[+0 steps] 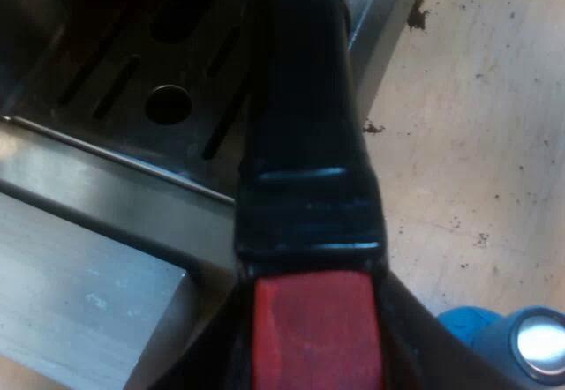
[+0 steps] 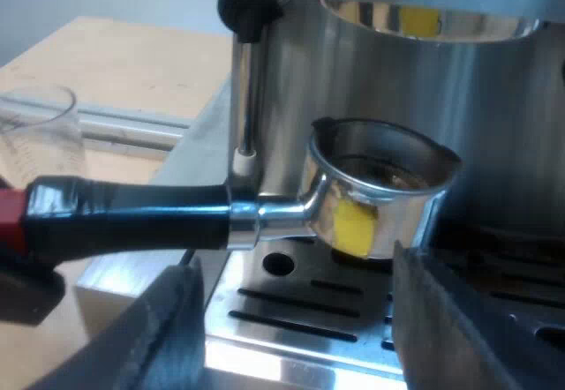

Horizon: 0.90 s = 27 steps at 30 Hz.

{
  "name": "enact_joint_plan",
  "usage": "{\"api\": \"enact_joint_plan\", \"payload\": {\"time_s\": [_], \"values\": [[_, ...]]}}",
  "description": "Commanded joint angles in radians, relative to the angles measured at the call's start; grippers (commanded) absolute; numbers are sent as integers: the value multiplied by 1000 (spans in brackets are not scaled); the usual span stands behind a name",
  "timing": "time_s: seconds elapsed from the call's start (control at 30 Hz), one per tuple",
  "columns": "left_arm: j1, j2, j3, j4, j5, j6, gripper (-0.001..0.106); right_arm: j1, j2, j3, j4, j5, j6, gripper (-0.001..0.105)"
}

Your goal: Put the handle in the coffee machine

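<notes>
The metal holder (image 2: 380,187) hangs level over the espresso machine's drip tray (image 2: 300,315), its basket just under the round brew head (image 2: 424,15) and apart from it. Its dark handle (image 2: 132,213) reaches away from the machine. In the left wrist view the handle (image 1: 305,99) runs out from my left gripper (image 1: 318,359), which is shut on the red end (image 1: 318,319). My right gripper (image 2: 296,337) stands open close to the tray's near edge, below the holder, with nothing between its fingers (image 2: 172,328).
A steam wand (image 2: 247,99) hangs beside the basket. A measuring glass (image 2: 35,134) stands on the wooden table beyond the handle. A blue tamper (image 1: 521,341) sits near my left gripper. Coffee grounds (image 1: 417,15) speckle the table by the slotted tray (image 1: 132,81).
</notes>
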<state>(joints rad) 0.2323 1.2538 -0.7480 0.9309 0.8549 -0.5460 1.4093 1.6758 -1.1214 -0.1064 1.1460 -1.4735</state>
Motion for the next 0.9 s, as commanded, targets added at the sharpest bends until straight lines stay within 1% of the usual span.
{"api": "enact_joint_plan", "payload": {"time_s": [0.03,0.13,0.2,0.3,0.43,0.53,0.6,0.7,0.9], "values": [[-1,9,-14,-23,79,7,0,-10,12,-3,-38,43,-19,50],[-1,11,-14,-45,117,7,0,-22,28,-3,-56,46,-19,50],[-1,11,-14,-82,160,7,0,-34,32,-3,-65,44,-19,50],[-1,11,-14,-118,186,6,0,-51,32,-3,-77,49,-19,50],[-1,11,-14,-151,185,-2,0,-69,32,-3,-77,47,-19,50],[-1,11,-14,-175,183,-33,0,-71,32,-3,-77,48,-19,50],[-5,11,-14,-197,168,-82,0,-71,32,-3,-77,48,-19,50],[-5,18,-18,-201,168,-100,0,-71,32,-3,-77,48,-19,50],[-14,45,-45,-187,154,-102,0,-71,32,-3,-77,48,-19,50]]}}
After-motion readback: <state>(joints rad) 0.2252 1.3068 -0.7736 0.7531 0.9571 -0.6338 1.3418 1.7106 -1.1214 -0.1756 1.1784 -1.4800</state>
